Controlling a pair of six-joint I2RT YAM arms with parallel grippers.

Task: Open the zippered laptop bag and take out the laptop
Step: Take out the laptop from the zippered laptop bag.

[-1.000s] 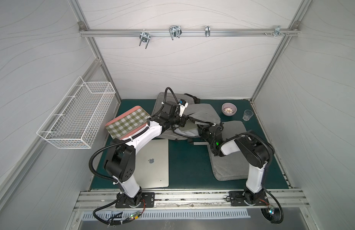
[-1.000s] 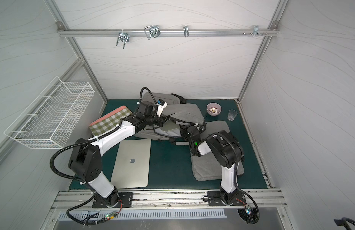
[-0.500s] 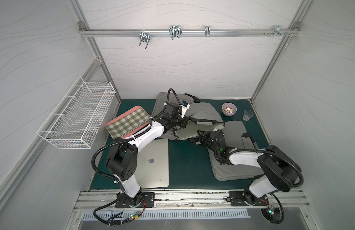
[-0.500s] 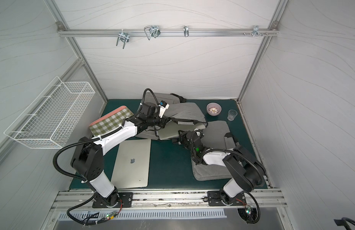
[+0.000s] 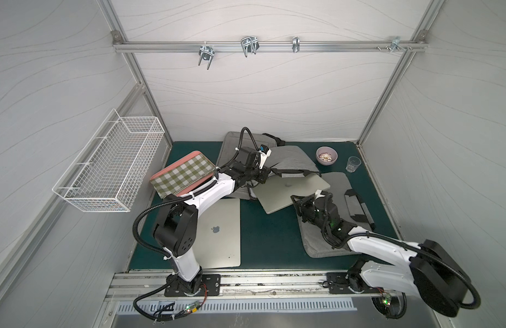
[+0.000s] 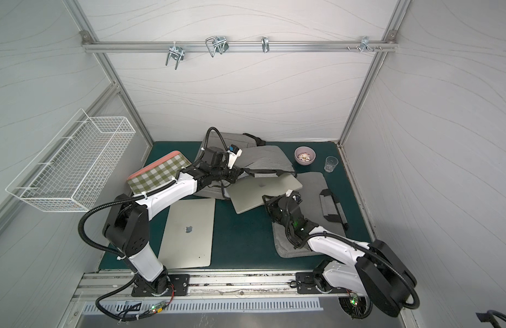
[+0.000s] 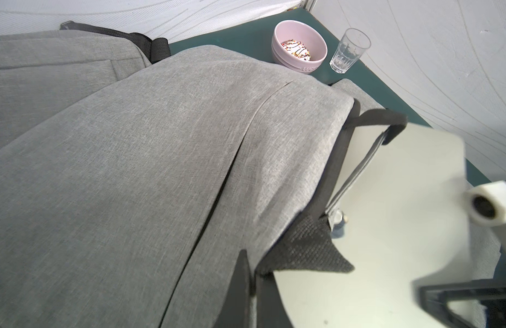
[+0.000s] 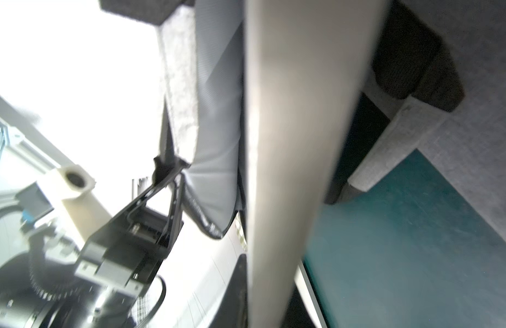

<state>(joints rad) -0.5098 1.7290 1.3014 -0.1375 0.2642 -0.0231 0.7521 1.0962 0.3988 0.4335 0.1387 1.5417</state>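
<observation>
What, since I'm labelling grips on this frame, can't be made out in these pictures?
laptop: its far end lies under the laptop bag's lifted flap in both top views.
right gripper: fingertips hidden under its own body in both top views; blurred and cut off by the edge in the right wrist view.
left gripper: backlit in the right wrist view; which part of the bag it pinches is unclear.

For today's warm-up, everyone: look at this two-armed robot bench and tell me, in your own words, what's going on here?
The left gripper is shut on the open edge of the grey laptop bag, holding it up. The right gripper grips the edge of a silver laptop, which sticks most of the way out of the bag, its far end under the flap. A second laptop lies flat on the green mat, untouched.
</observation>
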